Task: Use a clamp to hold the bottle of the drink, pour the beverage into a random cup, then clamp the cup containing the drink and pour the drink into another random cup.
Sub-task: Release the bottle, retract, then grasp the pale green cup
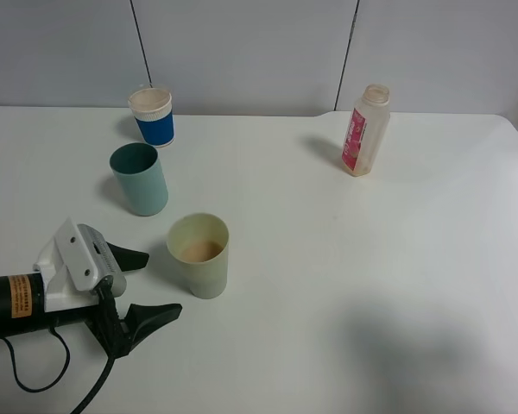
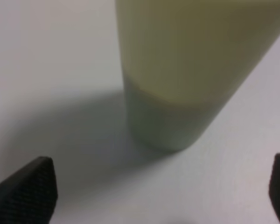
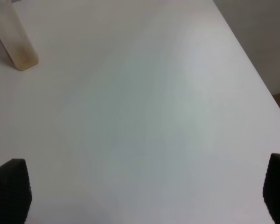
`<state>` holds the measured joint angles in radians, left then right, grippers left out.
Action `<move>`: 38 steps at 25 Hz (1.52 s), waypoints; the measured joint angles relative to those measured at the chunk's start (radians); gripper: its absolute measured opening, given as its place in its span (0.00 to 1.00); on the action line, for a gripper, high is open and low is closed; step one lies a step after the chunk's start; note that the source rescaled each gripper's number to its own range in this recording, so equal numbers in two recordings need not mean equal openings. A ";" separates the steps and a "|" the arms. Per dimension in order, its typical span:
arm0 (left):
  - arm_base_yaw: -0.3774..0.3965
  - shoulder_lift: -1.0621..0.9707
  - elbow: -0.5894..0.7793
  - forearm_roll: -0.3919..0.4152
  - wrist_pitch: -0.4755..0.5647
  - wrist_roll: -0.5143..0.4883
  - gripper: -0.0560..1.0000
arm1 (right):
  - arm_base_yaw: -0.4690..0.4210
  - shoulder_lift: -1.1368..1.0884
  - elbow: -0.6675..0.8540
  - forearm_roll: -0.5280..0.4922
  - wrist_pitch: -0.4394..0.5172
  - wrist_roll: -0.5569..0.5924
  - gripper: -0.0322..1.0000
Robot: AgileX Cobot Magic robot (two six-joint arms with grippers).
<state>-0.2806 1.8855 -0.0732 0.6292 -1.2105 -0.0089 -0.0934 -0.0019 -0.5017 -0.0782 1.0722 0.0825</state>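
The yellow-green tumbler point(image 2: 177, 79) stands just beyond two spread black fingers point(image 2: 28, 191).

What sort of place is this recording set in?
Probably a robotics lab bench: a plain white table against grey wall panels, with the left gripper open beside a yellow-green cup and a drink bottle farther off.

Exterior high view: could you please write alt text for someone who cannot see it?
The left gripper, jaws open, faces a yellow-green tumbler holding peach-tan liquid on a white table. Behind stand a teal tumbler, a blue cup and a red-labelled bottle.
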 joint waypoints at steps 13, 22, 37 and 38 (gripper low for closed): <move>0.000 0.002 -0.048 0.103 0.001 0.009 0.84 | 0.000 0.000 0.000 0.000 0.000 0.000 1.00; 0.000 0.079 -0.140 0.177 0.001 0.009 0.84 | 0.000 0.000 0.000 0.000 0.000 0.000 1.00; 0.000 0.109 -0.231 0.223 -0.001 -0.006 0.84 | 0.000 0.000 0.000 0.000 0.000 0.000 1.00; 0.000 0.110 -0.231 0.223 -0.001 -0.006 0.84 | 0.000 0.000 0.000 0.000 0.000 0.000 1.00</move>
<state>-0.2806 1.9955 -0.3046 0.8518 -1.2120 -0.0147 -0.0934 -0.0019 -0.5017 -0.0782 1.0722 0.0825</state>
